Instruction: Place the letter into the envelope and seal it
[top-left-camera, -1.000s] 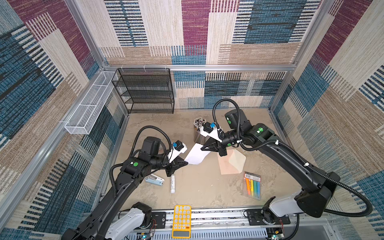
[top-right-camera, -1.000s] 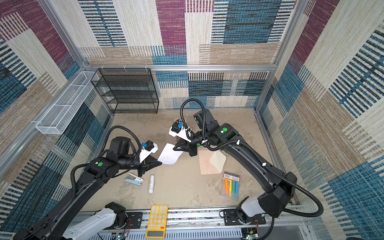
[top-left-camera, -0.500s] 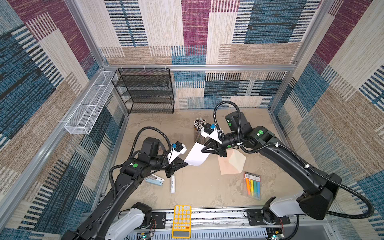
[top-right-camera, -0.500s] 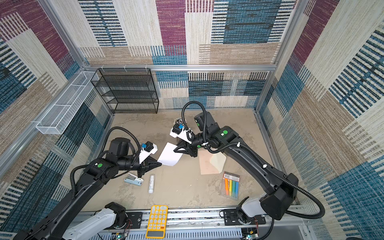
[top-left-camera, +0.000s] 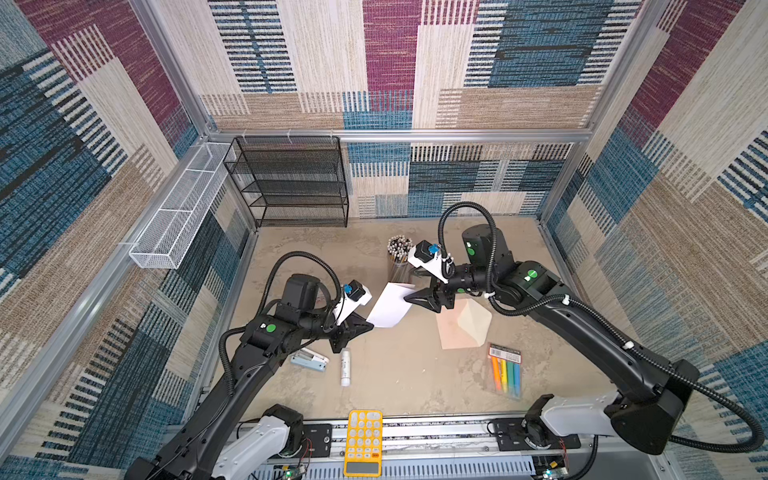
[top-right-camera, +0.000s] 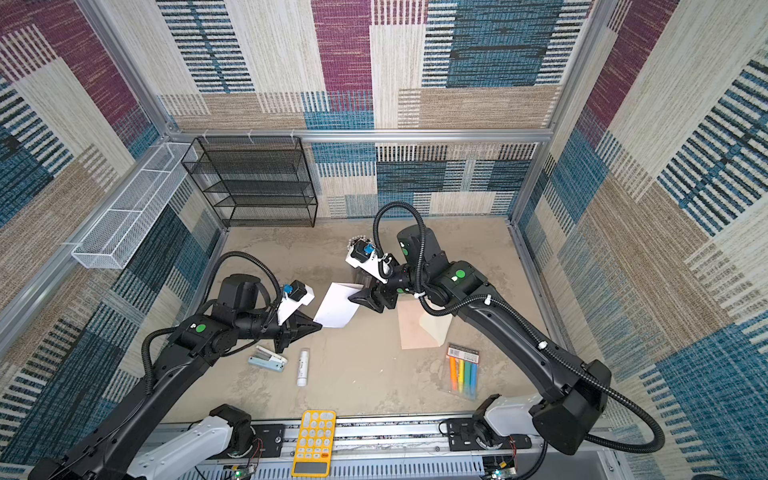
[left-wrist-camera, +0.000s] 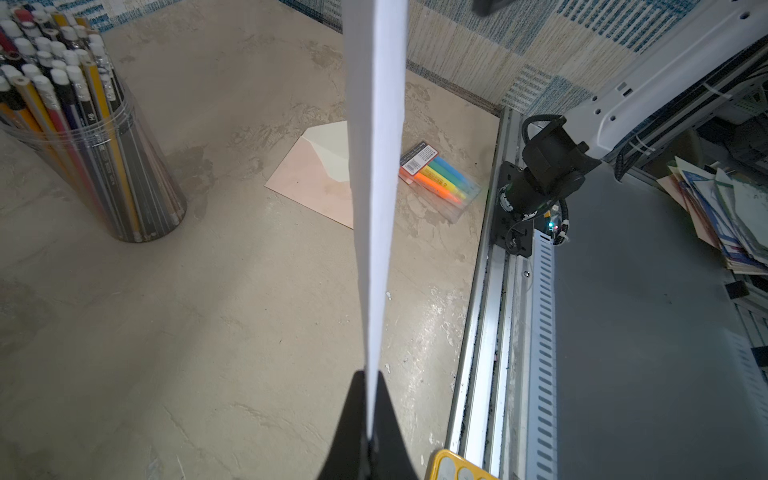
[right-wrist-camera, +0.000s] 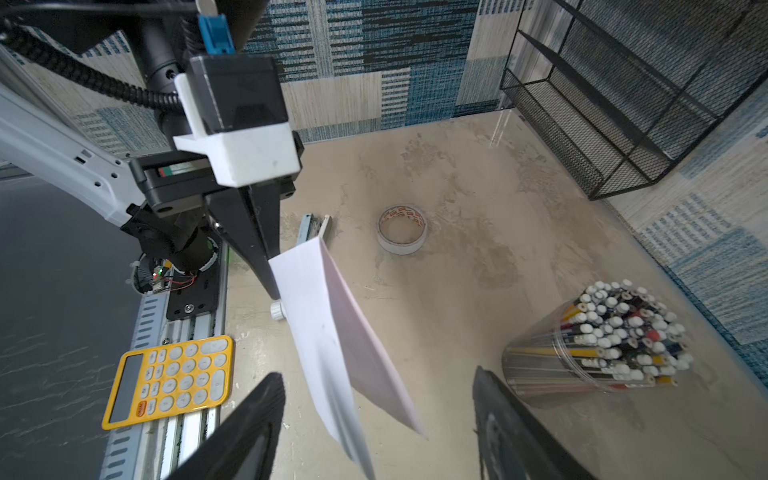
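My left claw (top-left-camera: 368, 328) pinches the near-left corner of the white rectangular paper letter (top-left-camera: 390, 305), holding it tilted above the beige counter (top-left-camera: 399, 374). My right claw (top-left-camera: 417, 301) stands spread around the letter's far-right edge, not gripping it. The peach-tan paper envelope (top-left-camera: 451, 334) lies flat on the right, its cream flap open.

The right gripper (right-wrist-camera: 376, 374) has been opened and its hold on the letter (right-wrist-camera: 332, 340) released. The sheet, previously gripped at both ends, is now held by the left gripper (right-wrist-camera: 274, 291) alone.
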